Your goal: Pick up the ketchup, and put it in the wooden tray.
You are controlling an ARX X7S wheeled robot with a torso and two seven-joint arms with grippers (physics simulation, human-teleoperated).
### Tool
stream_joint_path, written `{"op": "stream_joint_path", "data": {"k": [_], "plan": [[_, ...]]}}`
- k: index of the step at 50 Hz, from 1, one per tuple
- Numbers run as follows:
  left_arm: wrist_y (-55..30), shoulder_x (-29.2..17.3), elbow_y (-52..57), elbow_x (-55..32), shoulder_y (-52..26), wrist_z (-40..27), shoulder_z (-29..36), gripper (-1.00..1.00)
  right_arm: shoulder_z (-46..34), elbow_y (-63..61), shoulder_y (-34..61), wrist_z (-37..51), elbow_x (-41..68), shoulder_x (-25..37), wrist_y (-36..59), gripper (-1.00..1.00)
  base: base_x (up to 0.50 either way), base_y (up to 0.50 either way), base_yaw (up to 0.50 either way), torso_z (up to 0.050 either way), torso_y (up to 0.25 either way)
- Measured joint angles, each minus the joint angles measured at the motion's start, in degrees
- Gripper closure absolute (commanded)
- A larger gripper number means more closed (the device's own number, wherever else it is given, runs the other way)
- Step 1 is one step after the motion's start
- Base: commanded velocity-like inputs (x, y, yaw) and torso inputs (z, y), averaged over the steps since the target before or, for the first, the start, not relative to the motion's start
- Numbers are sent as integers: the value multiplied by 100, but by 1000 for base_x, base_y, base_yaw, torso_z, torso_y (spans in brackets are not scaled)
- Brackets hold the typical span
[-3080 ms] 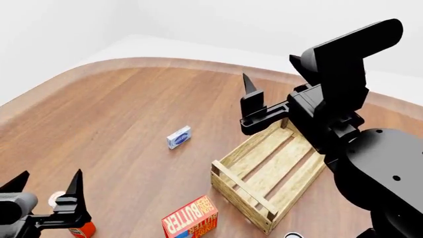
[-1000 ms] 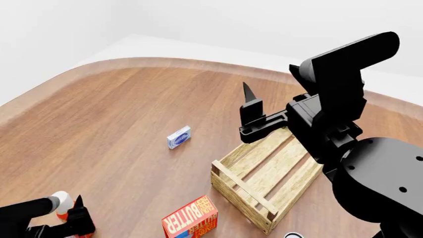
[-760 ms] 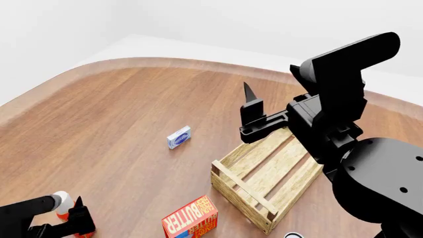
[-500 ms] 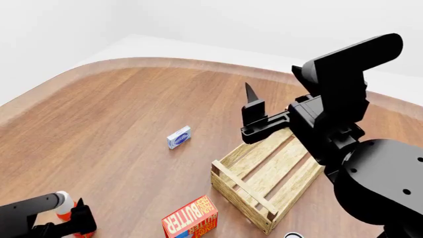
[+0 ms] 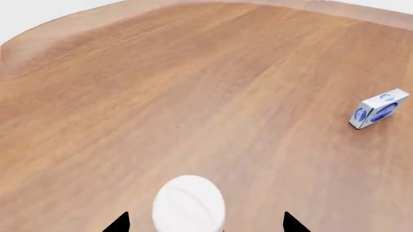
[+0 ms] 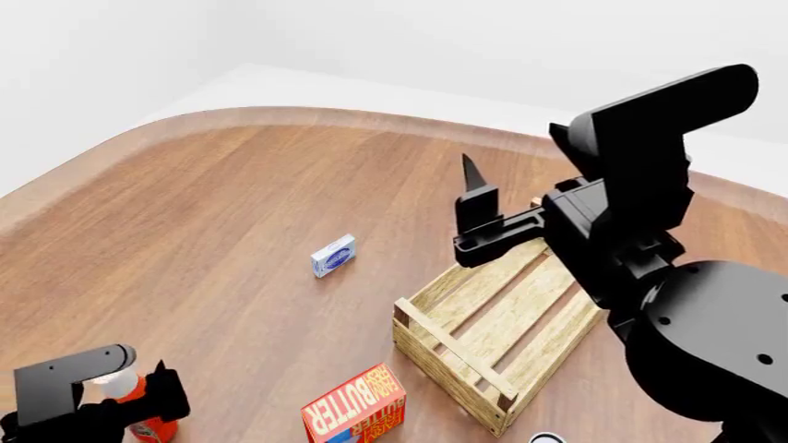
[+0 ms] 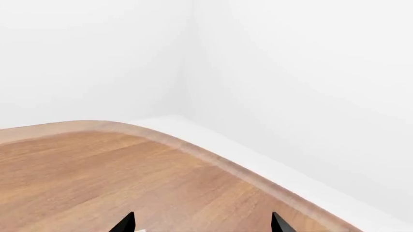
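The ketchup [image 6: 149, 427] stands upright near the table's front left, an orange-red bottle with a white cap [image 6: 118, 386]. My left gripper [image 6: 129, 409] is down around it, jaws wide apart. In the left wrist view the cap [image 5: 189, 205] sits between the two black fingertips [image 5: 120, 224], nearer one of them, with a gap on each side. The wooden tray [image 6: 430, 323] lies at the right with nothing in it. My right gripper [image 6: 475, 198] hovers open and empty over the tray's far end; its fingertips [image 7: 126, 224] frame bare table.
A red-orange butter box [image 6: 356, 407] lies between the ketchup and the tray. A small blue-white box [image 6: 332, 256] lies mid-table, also in the left wrist view [image 5: 378, 108]. A small round item [image 6: 547, 437] peeks in at the bottom edge. The table's curved rim [image 6: 308, 118] runs along the back.
My left gripper has come down and forward, so its body now covers part of the ketchup, with the cap between the jaws. My right arm has drifted slightly right.
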Motion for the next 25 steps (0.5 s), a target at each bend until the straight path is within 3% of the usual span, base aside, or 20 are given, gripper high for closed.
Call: {"op": "stream_joint_path", "data": {"k": [5,6,25], "plan": [[-5,8,-217,28,-138,-20,58,-100,7,1,0,66,65,26,-13,-100,0,0,0,0,0],[-7,10,-261,32,-165,-24,68,100,9,1,0,80,78,31,-16,-100,0,0,0,0,0],[40,30,-743,247,-546,-107,147,100,33,26,63,360,360,118,-38,-100,0,0,0,0,0]]}}
